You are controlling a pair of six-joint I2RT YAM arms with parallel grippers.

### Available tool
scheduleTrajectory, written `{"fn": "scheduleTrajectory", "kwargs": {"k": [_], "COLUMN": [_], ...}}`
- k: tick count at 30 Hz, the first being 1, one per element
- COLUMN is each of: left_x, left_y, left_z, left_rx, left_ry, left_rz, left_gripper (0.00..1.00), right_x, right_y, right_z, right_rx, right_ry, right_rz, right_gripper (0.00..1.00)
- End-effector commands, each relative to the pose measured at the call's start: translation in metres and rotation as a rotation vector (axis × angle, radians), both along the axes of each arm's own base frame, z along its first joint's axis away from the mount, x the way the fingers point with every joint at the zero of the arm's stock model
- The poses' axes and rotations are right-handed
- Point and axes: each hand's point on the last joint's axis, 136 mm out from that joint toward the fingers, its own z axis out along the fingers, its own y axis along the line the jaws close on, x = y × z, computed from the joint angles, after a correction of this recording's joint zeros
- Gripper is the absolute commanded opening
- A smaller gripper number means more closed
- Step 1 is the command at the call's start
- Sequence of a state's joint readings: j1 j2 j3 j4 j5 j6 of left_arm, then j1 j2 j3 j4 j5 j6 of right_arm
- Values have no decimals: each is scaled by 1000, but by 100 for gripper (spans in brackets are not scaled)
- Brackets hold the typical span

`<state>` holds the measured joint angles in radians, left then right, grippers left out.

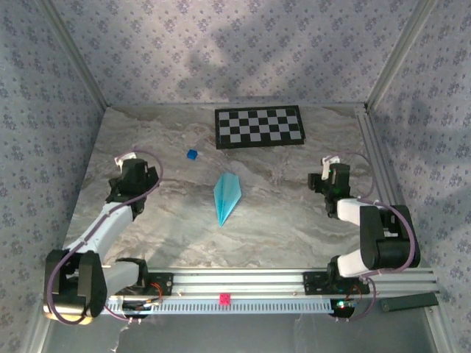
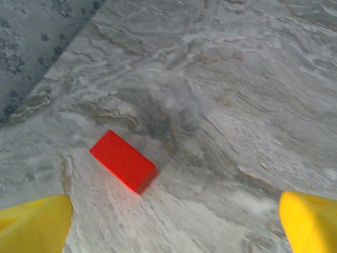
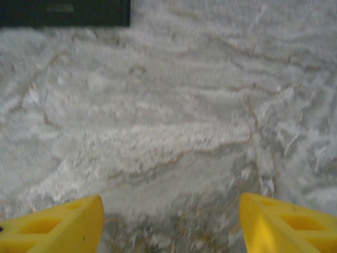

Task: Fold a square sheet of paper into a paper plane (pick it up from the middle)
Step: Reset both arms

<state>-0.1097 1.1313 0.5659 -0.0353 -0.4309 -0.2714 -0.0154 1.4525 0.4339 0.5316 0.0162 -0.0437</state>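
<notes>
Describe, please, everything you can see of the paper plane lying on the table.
The paper plane is a slim light-blue dart of thin folded paper, kite-shaped, with a crease running along its length. Its long point aims toward the near edge, tilted slightly left; its blunter end faces the checkerboard. It lies flat near the middle of the marbled table and looks fully folded. Only the table touches it; a small blue cube sits apart, farther back and to the left.

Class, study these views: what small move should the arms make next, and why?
Probably just draw both arms back to rest: the paper plane lies folded mid-table, and the left pincer and right pincer stand open, apart from it.
</notes>
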Motion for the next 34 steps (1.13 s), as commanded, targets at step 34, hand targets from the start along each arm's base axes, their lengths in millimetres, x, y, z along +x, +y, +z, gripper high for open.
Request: {"fn": "scheduleTrajectory", "kwargs": {"k": [34], "left_x": [66], "left_y": [-16], "left_z": [-37], "left_rx": [23], "left_ry": [-229], "left_rz": [-279], "left_gripper": [100], "right_x": [15], "right_y": [-9], "right_z": [15], "right_rx": [2], "right_ry": [-145], "right_rz": [-35], "right_gripper": [100]}}
